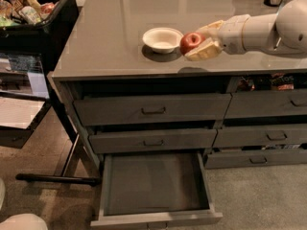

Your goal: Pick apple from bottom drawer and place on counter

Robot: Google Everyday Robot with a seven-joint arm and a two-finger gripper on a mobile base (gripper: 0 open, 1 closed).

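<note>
The red apple (191, 42) is held between the pale fingers of my gripper (197, 43), which reaches in from the right. It hangs a little above the glossy grey counter (105, 42), just right of a white bowl (162, 39). A dark shadow lies on the counter under the apple. The bottom drawer (153, 183) of the left column is pulled open and shows a bare flat floor.
A black bin of groceries (33, 11) stands on a stand at the left, beside the counter's left edge. Two handled drawers (153, 110) above the open one are shut. The right column's drawers (266, 137) are slightly ajar. Dark objects stand at the counter's far right back.
</note>
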